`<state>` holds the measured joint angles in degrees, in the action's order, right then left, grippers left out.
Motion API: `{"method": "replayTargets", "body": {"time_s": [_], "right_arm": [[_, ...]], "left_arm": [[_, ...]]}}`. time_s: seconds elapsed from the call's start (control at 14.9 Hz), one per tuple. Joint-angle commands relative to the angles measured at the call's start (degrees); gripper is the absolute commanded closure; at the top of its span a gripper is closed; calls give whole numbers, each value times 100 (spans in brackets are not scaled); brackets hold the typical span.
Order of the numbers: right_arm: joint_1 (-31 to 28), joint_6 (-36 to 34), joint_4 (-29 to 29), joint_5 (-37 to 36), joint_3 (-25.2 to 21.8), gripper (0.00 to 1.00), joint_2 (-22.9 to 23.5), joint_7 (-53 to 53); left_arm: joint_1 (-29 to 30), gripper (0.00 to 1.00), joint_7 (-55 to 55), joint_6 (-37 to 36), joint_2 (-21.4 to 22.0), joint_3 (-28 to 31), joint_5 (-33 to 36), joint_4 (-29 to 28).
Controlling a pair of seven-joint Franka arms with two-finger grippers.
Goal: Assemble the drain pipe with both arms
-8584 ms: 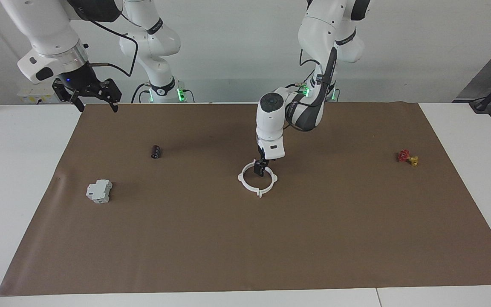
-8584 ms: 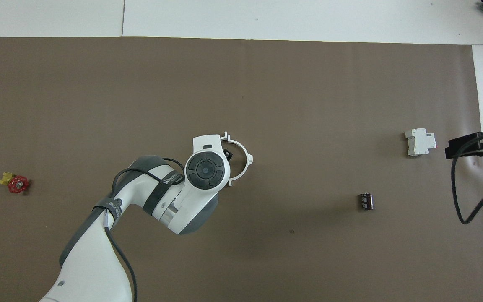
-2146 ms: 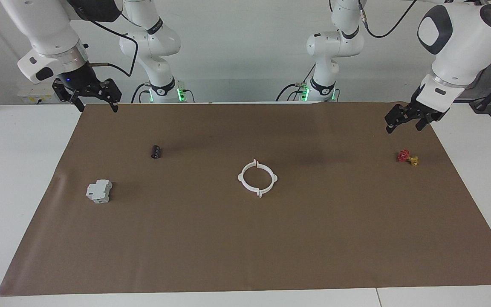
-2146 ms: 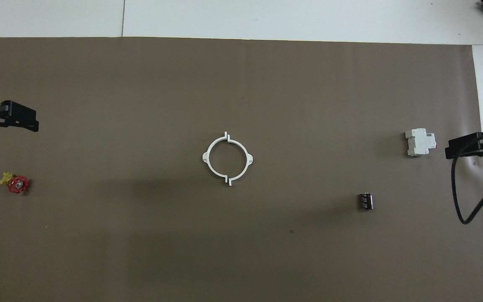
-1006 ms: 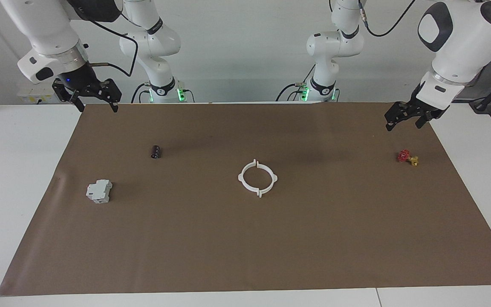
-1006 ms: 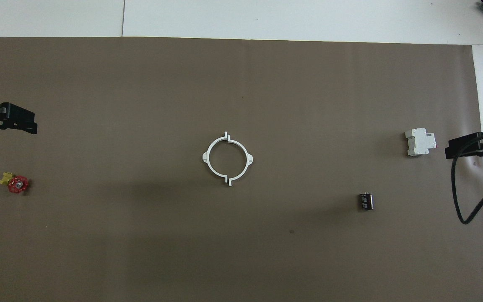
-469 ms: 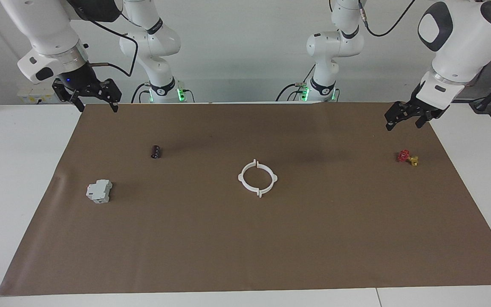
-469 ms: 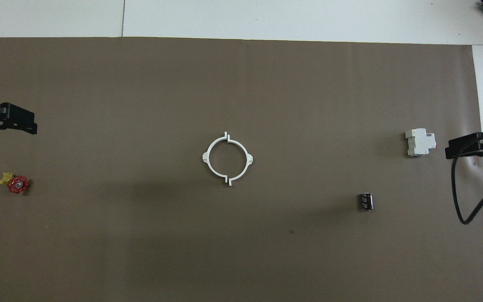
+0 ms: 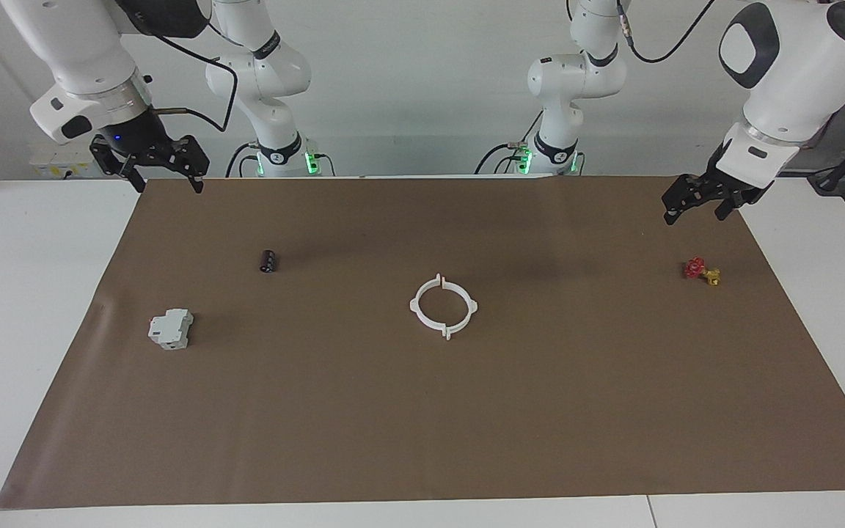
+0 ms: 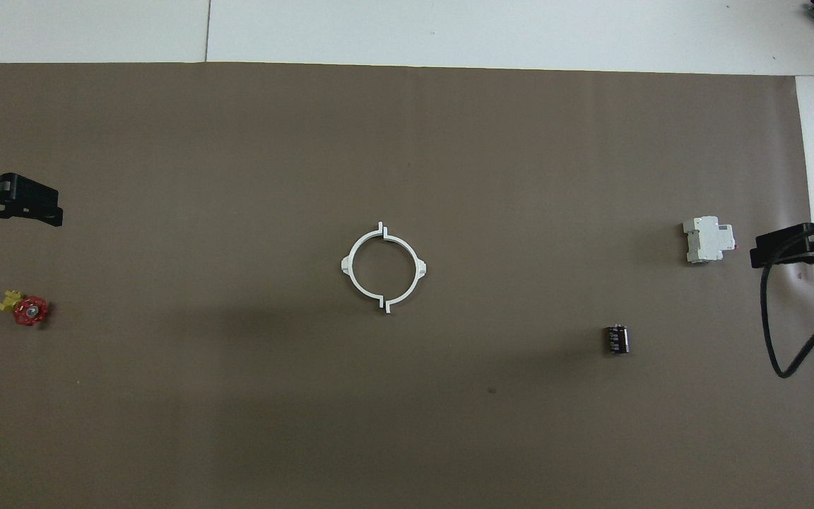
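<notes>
The drain pipe [image 9: 414,306] lies flat in the middle of the brown mat as one white ring with four tabs, its two half-arcs meeting at two seams; it also shows in the overhead view [image 10: 350,268]. Neither gripper touches it. My left gripper [image 9: 694,214] hangs open and empty over the mat's edge at the left arm's end, also seen from overhead [image 10: 11,208]. My right gripper [image 9: 166,183] waits open and empty over the mat's corner at the right arm's end, also seen from overhead [image 10: 795,251].
A grey-white blocky box [image 9: 171,328] [image 10: 708,239] and a small black cylinder [image 9: 268,260] [image 10: 616,338] lie toward the right arm's end. A small red and yellow valve [image 9: 701,270] [image 10: 25,309] lies toward the left arm's end, below the left gripper.
The left gripper, earlier down at the ring, has let go and drawn back to its own end of the table. In the last second nothing has visibly moved. The ring lies unchanged.
</notes>
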<state>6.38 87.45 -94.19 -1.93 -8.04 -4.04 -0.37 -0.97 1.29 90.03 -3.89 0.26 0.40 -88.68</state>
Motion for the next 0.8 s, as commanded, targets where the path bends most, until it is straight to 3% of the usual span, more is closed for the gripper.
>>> {"method": "replayTargets", "body": {"time_s": [0.0,0.74], "right_arm": [[-58,-123,-3,132,21,0,-62,-68],[-58,-123,-3,132,21,0,-62,-68]], "left_arm": [[35,0,-23,-82,46,-17,-49,26],[-52,0,29,-82,55,-61,-58,35]]}}
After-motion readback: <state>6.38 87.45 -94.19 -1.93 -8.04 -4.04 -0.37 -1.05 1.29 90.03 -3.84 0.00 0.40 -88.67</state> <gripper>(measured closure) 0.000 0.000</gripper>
